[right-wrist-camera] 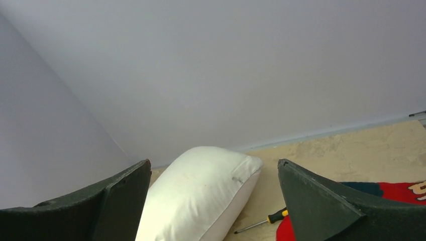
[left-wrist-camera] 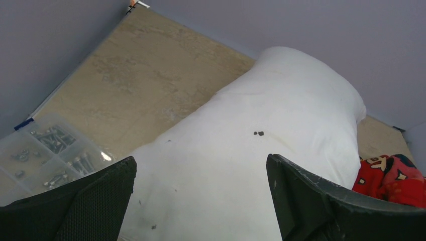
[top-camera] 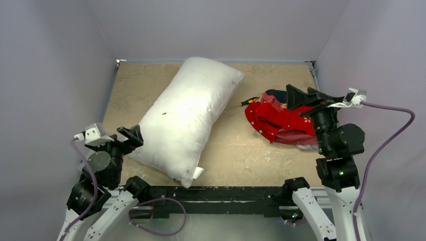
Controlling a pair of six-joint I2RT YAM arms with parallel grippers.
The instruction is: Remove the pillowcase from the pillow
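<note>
1. The pillow [top-camera: 188, 118] lies bare and white, slantwise across the desk [top-camera: 241, 150], with one end towards the far wall and its tagged corner at the near edge.
2. The pillowcase [top-camera: 279, 123] is fully off. It sits as a crumpled red heap on the right side of the desk, apart from the pillow, with a screwdriver [top-camera: 242, 103] lying between the two.
3. The left pincer [left-wrist-camera: 201, 157] is spread wide and holds nothing. It hovers well above the desk at the pillow's near left flank, and I cannot tell whether a finger touches the fabric.
4. The right pincer [right-wrist-camera: 214, 161] is also wide open and empty. It is raised over the far side of the red heap.
5. Judged from this layout, the task looks finished, and only pulling the arms clear remains.
6. One risk is the left arm swinging inward and shoving the pillow, whose near corner already sits at the desk's front rail and could slide off.
7. Another is the right pincer dropping as it backs off. A finger could snag a loose fold and drag the pillowcase along, or knock the screwdriver into the pillow.
8. A clear parts box [left-wrist-camera: 45, 150] sits to the left of the left arm, and a wide sweep could knock it.
</note>
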